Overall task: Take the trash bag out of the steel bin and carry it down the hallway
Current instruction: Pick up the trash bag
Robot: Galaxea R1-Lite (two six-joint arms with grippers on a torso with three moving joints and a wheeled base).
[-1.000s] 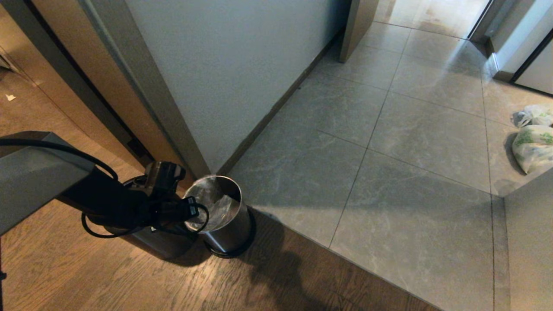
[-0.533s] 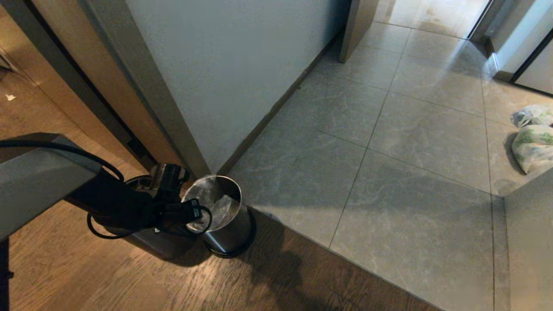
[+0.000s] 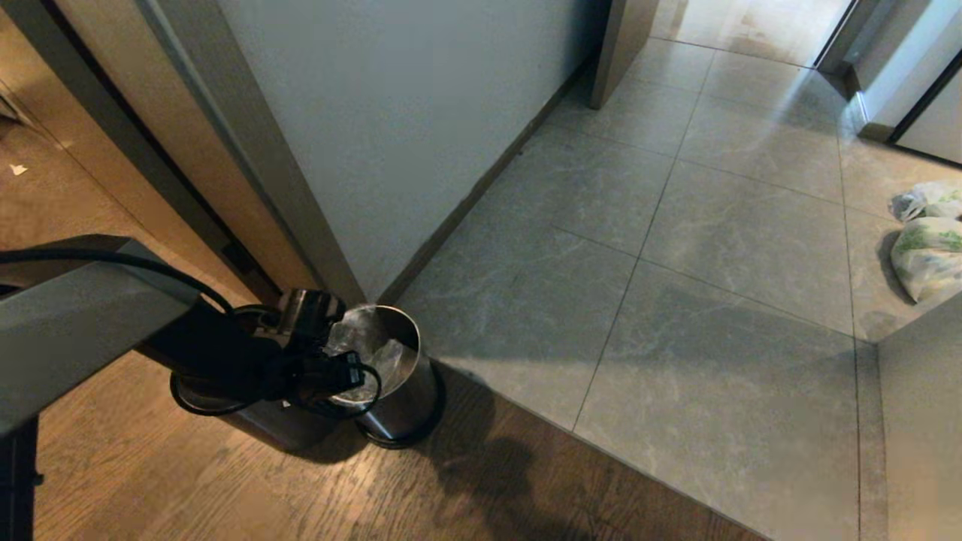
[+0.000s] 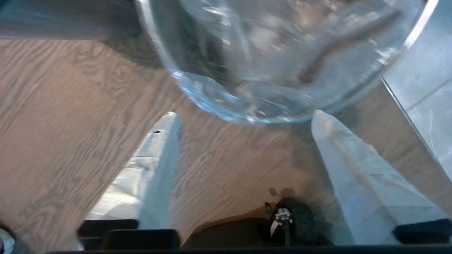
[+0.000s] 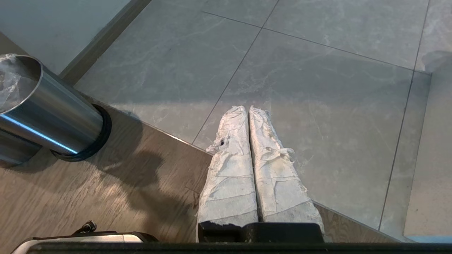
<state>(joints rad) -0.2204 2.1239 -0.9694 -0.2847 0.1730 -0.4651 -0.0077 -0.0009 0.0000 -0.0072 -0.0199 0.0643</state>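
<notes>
The trash bag sat crumpled inside the steel bin, which stood on the wood floor at the edge of the hallway tiles; my wrist hid the bin's near rim. My left gripper hovered beside that rim, fingers spread apart and empty. My right gripper hung clenched over the tiles, well apart. Two printed bags were cut off at the frame's edge.
</notes>
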